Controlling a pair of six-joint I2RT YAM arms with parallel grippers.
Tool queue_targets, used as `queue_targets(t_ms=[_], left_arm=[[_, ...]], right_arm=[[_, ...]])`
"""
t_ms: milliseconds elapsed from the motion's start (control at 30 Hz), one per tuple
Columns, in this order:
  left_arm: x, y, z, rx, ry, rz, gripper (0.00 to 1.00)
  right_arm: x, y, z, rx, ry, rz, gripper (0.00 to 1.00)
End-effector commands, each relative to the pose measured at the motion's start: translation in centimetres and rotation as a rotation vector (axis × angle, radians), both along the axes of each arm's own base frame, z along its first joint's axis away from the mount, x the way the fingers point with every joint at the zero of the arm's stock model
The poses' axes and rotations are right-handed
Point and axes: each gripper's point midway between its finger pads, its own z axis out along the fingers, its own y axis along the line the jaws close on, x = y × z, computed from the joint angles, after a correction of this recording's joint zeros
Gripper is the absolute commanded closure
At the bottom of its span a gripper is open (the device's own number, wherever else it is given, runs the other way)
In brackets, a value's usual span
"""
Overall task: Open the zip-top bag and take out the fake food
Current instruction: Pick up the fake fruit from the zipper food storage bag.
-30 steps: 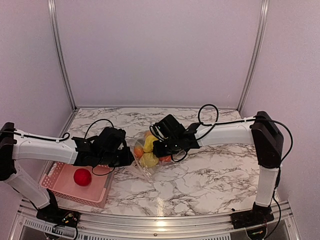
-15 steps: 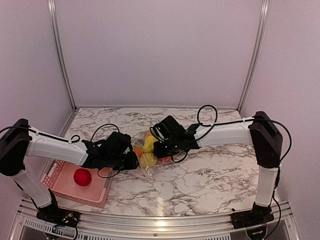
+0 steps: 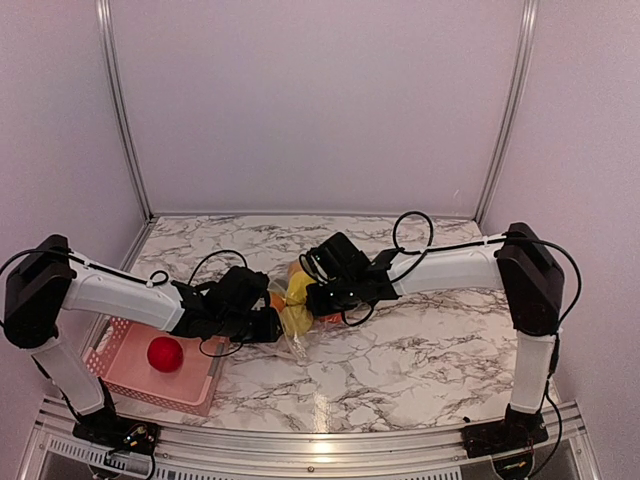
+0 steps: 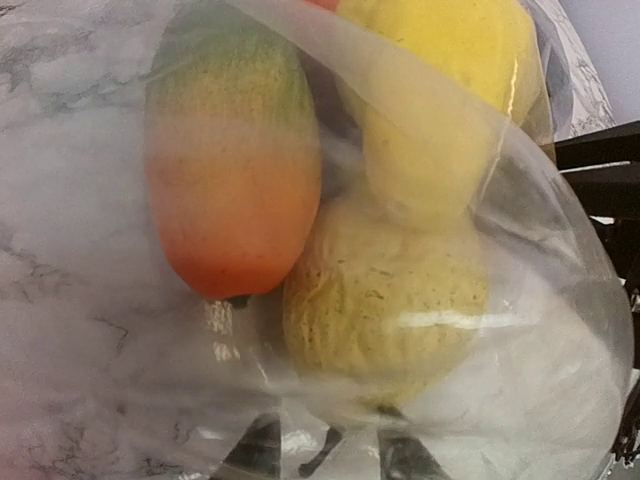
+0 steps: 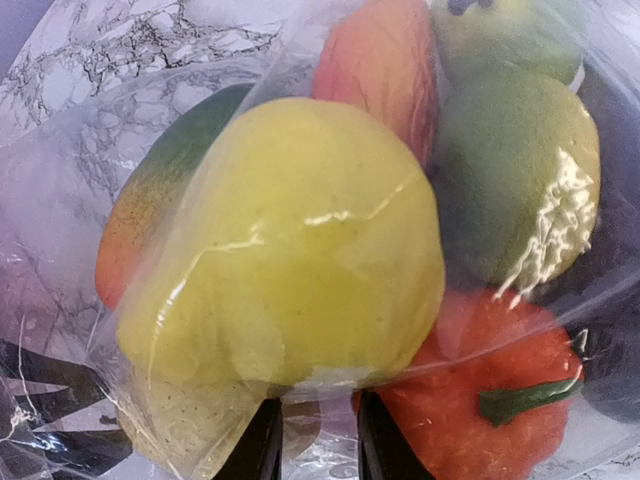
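The zip-top bag lies mid-table, clear film around the fake food: a yellow lemon, a yellow pear and orange pieces. My left gripper is open, pressed against the bag's left side. In the left wrist view its fingers stand apart behind film, the lemon and an orange-green mango just ahead. My right gripper is partly open on the bag's film from the right. The right wrist view shows its fingers standing apart, below the pear and an orange pumpkin.
A pink mesh basket sits at the front left with a red apple in it. Purple walls close the back and sides. Marble tabletop lies bare to the right of the bag.
My left gripper has moved down at the bag's left side. The right gripper and the bag have hardly moved.
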Motion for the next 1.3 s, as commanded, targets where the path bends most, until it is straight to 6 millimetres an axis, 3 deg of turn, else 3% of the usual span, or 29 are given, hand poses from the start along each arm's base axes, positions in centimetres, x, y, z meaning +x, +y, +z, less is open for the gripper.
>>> queue_targets(t_ms=[0, 700, 1267], left_arm=[[0.0, -1.2, 0.0, -0.011, 0.001, -0.038, 0.65], [-2.6, -1.5, -0.4, -0.025, 0.044, -0.094, 0.69], [-2.2, -2.0, -1.5, -0.001, 0.049, -0.092, 0.80]], right_arm=[[-0.3, -1.6, -3.0, -0.083, 0.040, -0.009, 0.75], [-0.1, -1.7, -3.1, -0.089, 0.031, -0.017, 0.75], [0.0, -1.8, -3.4, -0.090, 0.029, -0.022, 0.75]])
